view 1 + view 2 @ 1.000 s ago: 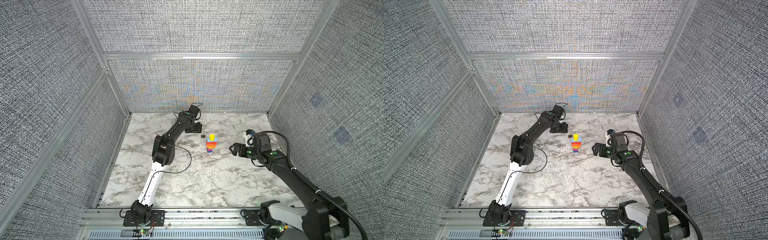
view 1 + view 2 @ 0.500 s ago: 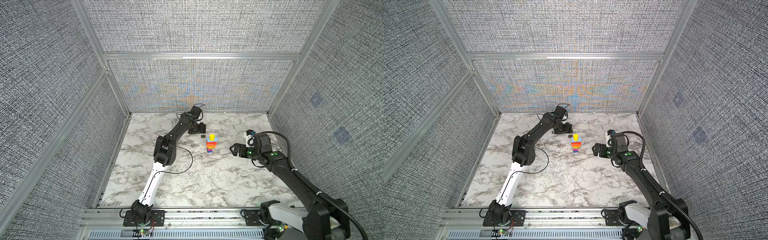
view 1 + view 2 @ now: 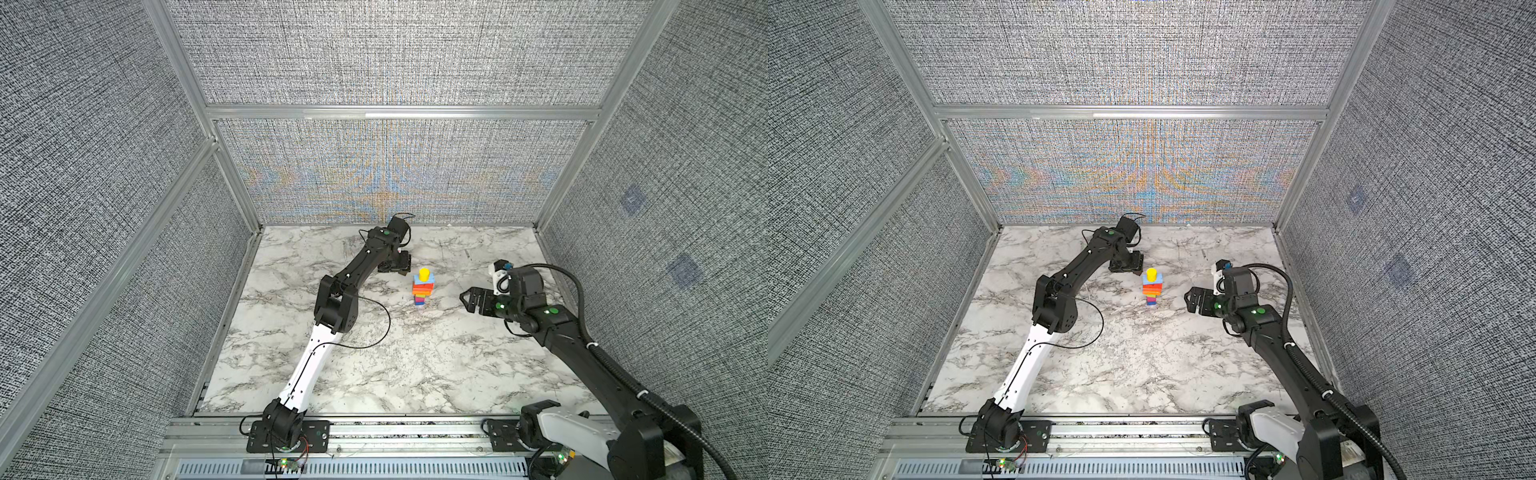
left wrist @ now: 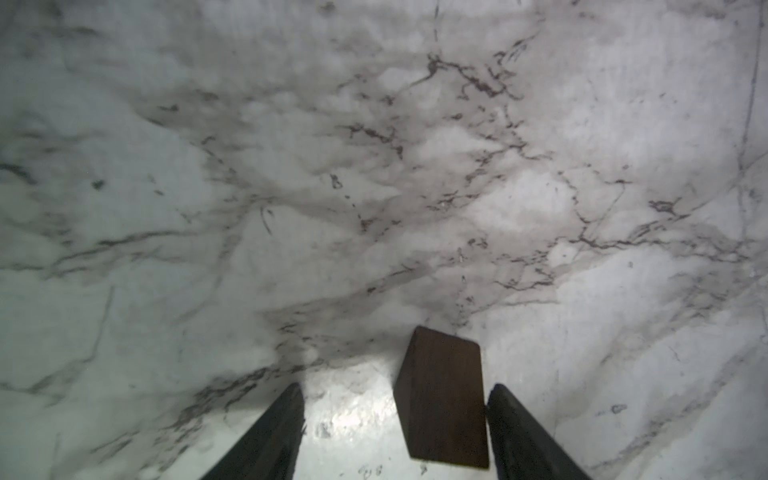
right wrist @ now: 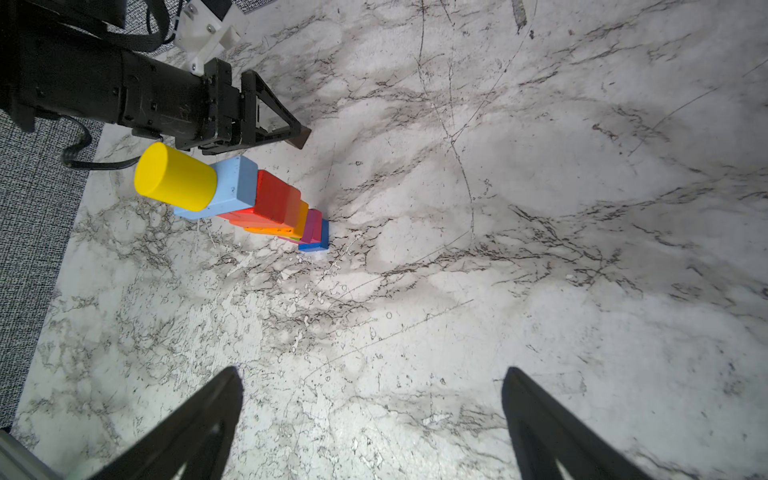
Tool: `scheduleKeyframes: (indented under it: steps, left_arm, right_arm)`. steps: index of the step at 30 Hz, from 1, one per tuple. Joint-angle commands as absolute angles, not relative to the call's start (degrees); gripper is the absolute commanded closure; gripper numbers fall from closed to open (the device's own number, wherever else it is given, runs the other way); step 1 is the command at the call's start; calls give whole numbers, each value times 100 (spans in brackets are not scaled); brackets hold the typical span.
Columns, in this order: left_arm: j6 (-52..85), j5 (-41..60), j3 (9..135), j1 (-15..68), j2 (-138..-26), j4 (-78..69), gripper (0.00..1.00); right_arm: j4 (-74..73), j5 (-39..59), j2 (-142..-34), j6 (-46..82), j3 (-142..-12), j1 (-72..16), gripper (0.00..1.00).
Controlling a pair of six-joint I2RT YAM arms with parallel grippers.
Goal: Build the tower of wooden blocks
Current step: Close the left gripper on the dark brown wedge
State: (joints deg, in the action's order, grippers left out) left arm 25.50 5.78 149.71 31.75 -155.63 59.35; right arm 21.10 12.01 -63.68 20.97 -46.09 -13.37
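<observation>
The tower (image 3: 424,289) (image 3: 1152,287) stands mid-table: a blue slab at the bottom, then pink, orange and red slabs, a light blue block and a yellow cylinder (image 5: 174,176) on top. A dark brown wood block (image 4: 442,399) lies flat on the marble, just behind and left of the tower. My left gripper (image 4: 395,388) (image 3: 401,269) is lowered around it and open. One finger is next to the block and the other stands well off it. My right gripper (image 5: 372,374) (image 3: 467,297) hovers open and empty to the right of the tower.
Grey mesh walls (image 3: 374,174) close in the marble table (image 3: 374,353) on three sides. An aluminium rail (image 3: 374,428) carrying both arm bases runs along the front. A black cable (image 3: 382,328) loops off the left arm over the table.
My left gripper has moved forward and down, so the dark brown block now lies between its fingers. The right arm and the tower have not moved.
</observation>
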Motion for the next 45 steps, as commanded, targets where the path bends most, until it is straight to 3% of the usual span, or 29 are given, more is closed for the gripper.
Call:
scheduleKeyframes:
  steps: [1, 8, 12, 16, 28, 30, 35, 45]
  left_arm:
    - [2558, 327, 15003, 3181, -15565, 6091, 35]
    - [2549, 323, 14996, 3165, -15546, 6084, 52]
    - [2549, 360, 14988, 3162, -15531, 6073, 53]
    - [2600, 342, 14897, 3114, -15491, 6066, 62]
    - [2652, 237, 14424, 2830, -15244, 5956, 77]
    - [2654, 303, 14203, 2793, -15087, 5821, 75]
    - [2755, 487, 13852, 2795, -14689, 5399, 46]
    - [2977, 383, 14830, 2969, -15218, 5501, 35]
  right_arm:
    - [2002, 1262, -6319, 2121, -4597, -1340, 1]
    - [2003, 1257, -6242, 2118, -4567, -1340, 1]
    - [2008, 1248, -6209, 2119, -4548, -1343, 1]
    - [2008, 1248, -6180, 2119, -4548, -1342, 1]
    - [2012, 1240, -6144, 2111, -4543, -1337, 1]
    - [2013, 1239, -6144, 2117, -4538, -1336, 1]
    - [2002, 1239, -6153, 2113, -4536, -1337, 1]
    - [2017, 1235, -6105, 2103, -4541, -1336, 1]
